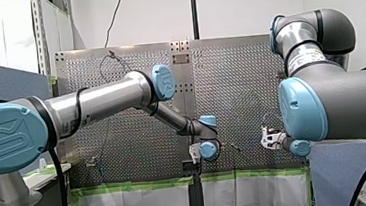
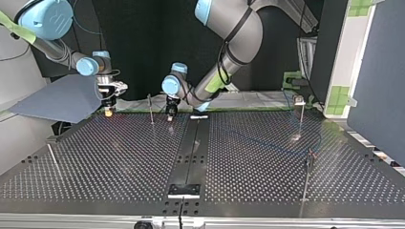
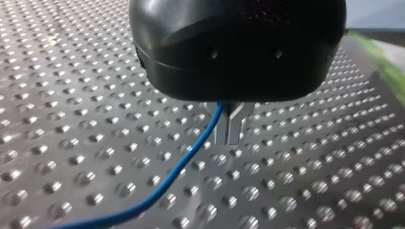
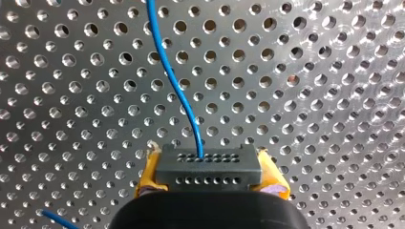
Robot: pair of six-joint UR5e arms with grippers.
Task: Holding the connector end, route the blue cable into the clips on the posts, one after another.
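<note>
Here right claw (image 4: 210, 175) clamps the connector (image 4: 210, 164), blue cable (image 4: 175, 87) pointing straight ahead; left claw (image 3: 229, 130) pinches it.

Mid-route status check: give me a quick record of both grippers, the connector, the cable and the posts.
right gripper: yellow pads shut on connector
left gripper: metal fingers shut, blue cable passing out between them
blue cable: leaves the connector's face, runs over the table
posts: thin, standing apart on the table
clips: too small to tell if the cable is seated
</note>
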